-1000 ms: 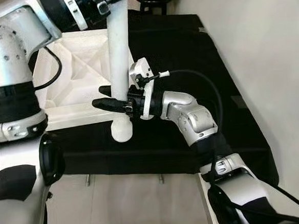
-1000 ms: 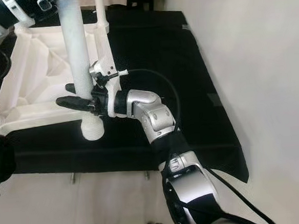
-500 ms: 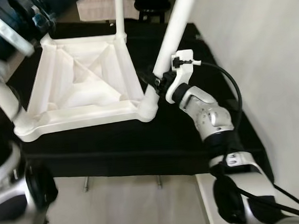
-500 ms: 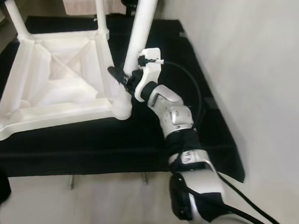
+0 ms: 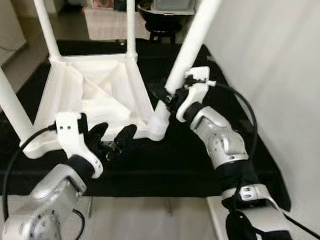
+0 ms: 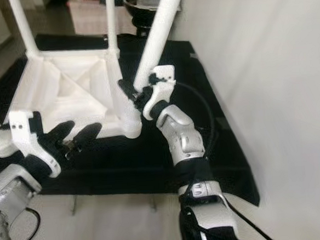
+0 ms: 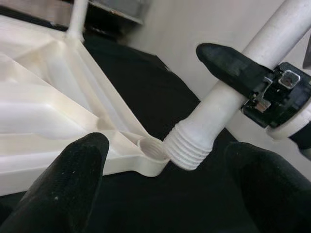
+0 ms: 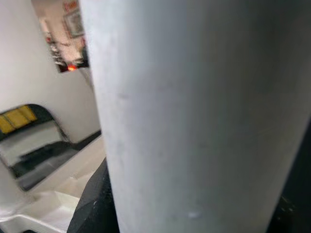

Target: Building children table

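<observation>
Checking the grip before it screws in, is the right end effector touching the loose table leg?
Touching. Left wrist view: the right end effector has a black finger pressed against the loose table leg.

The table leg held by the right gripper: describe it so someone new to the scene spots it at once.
An upturned white tabletop lies on a black mat. At its near right corner a white leg leans away at a slant, clamped by the right gripper. The other legs stand upright; this one's threaded end sits beside its socket, not in it.
</observation>
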Robot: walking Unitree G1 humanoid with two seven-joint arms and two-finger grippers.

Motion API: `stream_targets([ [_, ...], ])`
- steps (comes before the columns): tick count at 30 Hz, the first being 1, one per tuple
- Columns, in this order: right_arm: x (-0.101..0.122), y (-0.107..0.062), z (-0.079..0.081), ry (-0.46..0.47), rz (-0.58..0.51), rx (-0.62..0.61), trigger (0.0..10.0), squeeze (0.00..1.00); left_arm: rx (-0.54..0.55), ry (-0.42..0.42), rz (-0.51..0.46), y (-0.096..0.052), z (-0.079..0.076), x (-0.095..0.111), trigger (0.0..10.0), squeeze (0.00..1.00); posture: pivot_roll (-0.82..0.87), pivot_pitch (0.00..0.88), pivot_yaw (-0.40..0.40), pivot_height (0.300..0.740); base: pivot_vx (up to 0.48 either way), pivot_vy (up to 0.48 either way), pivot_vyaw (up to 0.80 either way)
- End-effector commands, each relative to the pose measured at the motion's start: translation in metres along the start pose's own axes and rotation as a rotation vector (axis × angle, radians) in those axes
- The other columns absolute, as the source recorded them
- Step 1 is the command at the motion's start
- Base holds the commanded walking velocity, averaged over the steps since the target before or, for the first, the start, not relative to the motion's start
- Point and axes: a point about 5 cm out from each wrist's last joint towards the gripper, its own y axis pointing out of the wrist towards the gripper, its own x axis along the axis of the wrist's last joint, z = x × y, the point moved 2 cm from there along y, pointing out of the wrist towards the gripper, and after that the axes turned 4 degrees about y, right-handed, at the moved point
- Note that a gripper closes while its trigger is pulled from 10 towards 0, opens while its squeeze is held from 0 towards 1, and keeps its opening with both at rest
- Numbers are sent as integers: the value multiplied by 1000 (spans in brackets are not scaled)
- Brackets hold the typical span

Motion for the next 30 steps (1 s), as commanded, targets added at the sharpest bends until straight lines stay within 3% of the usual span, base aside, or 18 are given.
stream_targets([
  [1, 0, -2, -2, -29, 2, -18, 10000, 0, 11, 16, 2, -2, -1, -3, 10000, 0, -59, 26, -112, 740, 0, 0, 0],
  [8, -14, -9, -5, -58, 47, -55, 10000, 0, 66, 84, 37, -16, 2, -15, 10000, 0, -59, 26, -105, 740, 38, 0, 0],
  [12, -17, -11, -8, -92, 60, -76, 10000, 0, 88, 93, 26, -18, 3, -17, 10000, 0, -57, 23, -110, 740, 300, 0, 800],
  [20, -10, -11, -7, -31, 7, -85, 10000, 0, 95, 110, 12, -21, -2, -23, 10000, 0, -56, 26, -108, 740, 316, 0, 300],
  [27, -12, -9, -5, -54, 24, -89, 10000, 0, 94, 115, 11, -22, -3, -25, 10000, 0, -56, 26, -107, 740, 318, 0, 0],
  [30, -13, -10, 1, -32, 32, -37, 10000, 0, 90, 115, 15, -23, -5, -28, 10000, 0, -53, 23, -103, 740, 311, 0, 0],
])
